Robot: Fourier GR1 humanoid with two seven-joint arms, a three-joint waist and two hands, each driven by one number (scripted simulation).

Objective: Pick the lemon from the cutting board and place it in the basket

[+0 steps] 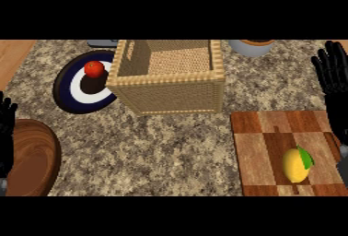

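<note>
On the checkered cutting board [282,152] at your lower right, the lemon [297,165] lies untouched near the board's front edge.

Your right hand [333,69] stands at the view's right edge with fingers straight and spread, holding nothing, beyond the board's far corner. Your left hand [7,124] shows only partly at the left edge; you cannot tell its finger state. The wicker basket [170,90] sits open-topped at upper centre, with bare granite counter [156,147] between it and the board. A tomato [94,69] rests on a dark plate [71,94] left of the basket.
</note>
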